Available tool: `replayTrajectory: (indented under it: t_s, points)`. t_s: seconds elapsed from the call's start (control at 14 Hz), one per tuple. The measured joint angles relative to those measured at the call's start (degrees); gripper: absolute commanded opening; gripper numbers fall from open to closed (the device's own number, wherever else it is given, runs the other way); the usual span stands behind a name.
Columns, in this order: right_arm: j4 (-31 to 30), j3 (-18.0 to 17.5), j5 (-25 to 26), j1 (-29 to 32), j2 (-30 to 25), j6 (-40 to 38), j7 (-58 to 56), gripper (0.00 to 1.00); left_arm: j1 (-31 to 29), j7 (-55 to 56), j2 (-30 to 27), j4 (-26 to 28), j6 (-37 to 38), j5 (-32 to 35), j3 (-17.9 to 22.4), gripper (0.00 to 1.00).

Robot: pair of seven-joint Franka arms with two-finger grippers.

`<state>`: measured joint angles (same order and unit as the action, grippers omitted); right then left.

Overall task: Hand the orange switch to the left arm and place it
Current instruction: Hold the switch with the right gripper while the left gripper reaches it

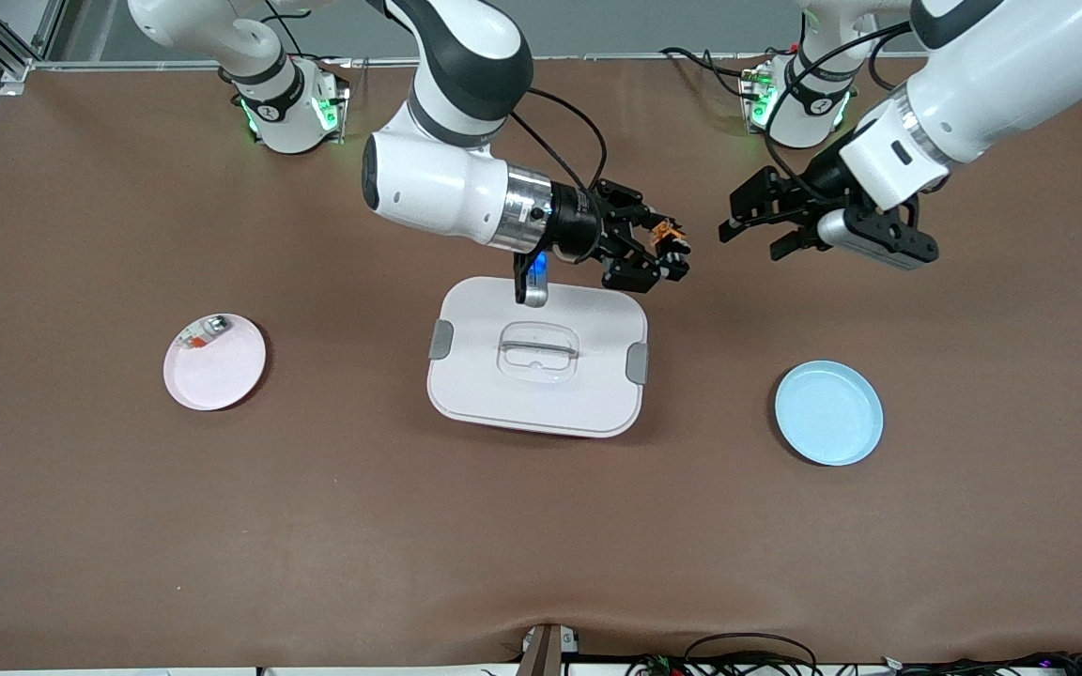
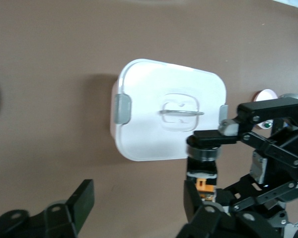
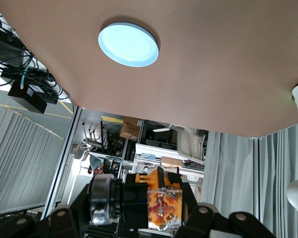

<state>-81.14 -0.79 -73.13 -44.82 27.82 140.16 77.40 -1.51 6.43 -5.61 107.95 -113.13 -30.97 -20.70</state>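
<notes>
Right gripper (image 1: pixel 668 252) clenched on orange switch (image 1: pixel 665 232) above box (image 1: pixel 541 394) edge, left gripper (image 1: pixel 755 228) released nearby; light, rigid, best pinched on black body

The orange switch (image 1: pixel 666 237), black-bodied, is up in the air just above the white box's (image 1: pixel 541 394) edge.

You get even, bright overhead light on the table (image 1: pixel 128 526) — shadows are soft and short, hugging the box (image 1: pixel 537 357) and the blue plate (image 1: pixel 828 413). The box lid shows mild glare and looks nearly washed out in the left wrist view. Your right wrist view is fairly sharp on the close switch (image 3: pixel 161 203) but washed out by glare on the plate.
</notes>
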Motion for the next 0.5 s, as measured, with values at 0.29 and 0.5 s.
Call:
replayTrajectory:
  t_s: [0.29,0.5]
  points:
    - [0.45,0.01,0.00,0.00,0.14,0.00,0.32,0.17,-0.01,-0.12,0.01,0.69,-2.26,-5.09,-1.94,0.72]
    - [0.49,0.02,0.00,-0.01,0.29,0.00,0.33,0.17,-0.01,-0.16,0.01,0.77,-3.95,-6.86,-3.76,0.68]
